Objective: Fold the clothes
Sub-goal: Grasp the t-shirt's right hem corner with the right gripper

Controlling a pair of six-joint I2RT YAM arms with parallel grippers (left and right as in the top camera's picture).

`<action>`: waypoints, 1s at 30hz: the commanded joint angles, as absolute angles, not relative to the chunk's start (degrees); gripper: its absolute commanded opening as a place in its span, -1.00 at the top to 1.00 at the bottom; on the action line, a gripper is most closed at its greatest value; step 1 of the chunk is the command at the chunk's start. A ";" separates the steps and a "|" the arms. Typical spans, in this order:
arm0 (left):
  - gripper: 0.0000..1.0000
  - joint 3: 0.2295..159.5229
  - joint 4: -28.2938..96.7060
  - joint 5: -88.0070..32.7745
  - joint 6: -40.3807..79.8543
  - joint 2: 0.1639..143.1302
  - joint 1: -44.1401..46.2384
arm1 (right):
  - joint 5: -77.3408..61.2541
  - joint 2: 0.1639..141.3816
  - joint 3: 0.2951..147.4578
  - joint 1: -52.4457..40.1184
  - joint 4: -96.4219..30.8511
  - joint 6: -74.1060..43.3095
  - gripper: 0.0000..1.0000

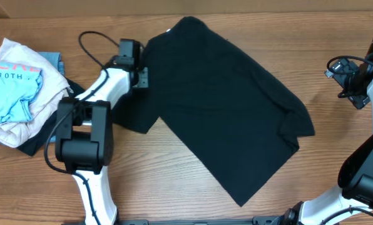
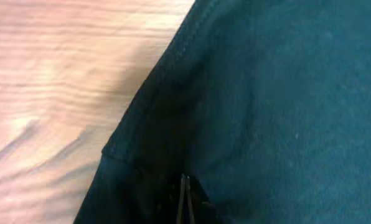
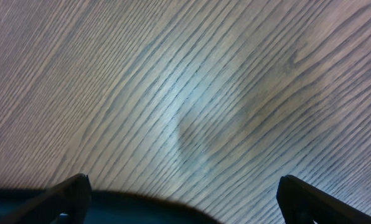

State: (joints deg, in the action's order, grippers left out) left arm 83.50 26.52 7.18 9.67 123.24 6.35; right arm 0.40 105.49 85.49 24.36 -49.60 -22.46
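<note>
Wood-grain table (image 1: 337,37), smooth and streaky. Black T-shirt (image 1: 230,119), soft matte and plain, with a stitched hem, lies flat as a slanted rectangle between both grippers. Left gripper (image 2: 184,199) is clenched, pinching the shirt's puckered edge. Right gripper (image 3: 185,190) is released, fingers wide over bare wood, well apart from the shirt.

Left arm (image 1: 83,137) was observed bent sharply at the elbow, with the white forearm angled up and to the right towards its wrist. Left gripper (image 1: 143,76) was held low, with the jaws pressed together tip to tip. Right arm (image 1: 365,169) stood at the right side, folded back on itself. Right gripper (image 3: 184,183) pointed downward, with its two fingers (image 3: 67,196) spread fully apart.
</note>
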 commanded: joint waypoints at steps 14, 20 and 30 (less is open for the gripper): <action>0.92 80.03 41.78 6.37 20.80 127.39 3.49 | 0.12 104.62 85.67 24.45 -49.23 -22.48 -1.00; 0.81 80.03 43.70 5.91 20.80 127.39 3.38 | -7.16 104.62 85.67 24.45 -64.10 -17.67 -0.14; 0.70 80.03 43.90 5.69 20.80 127.39 3.40 | -6.57 104.64 85.43 24.45 -74.13 -18.02 0.28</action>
State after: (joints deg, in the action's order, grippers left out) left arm 84.49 41.12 8.19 19.66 121.89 3.75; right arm -6.59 105.49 85.36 24.34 -74.11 -18.04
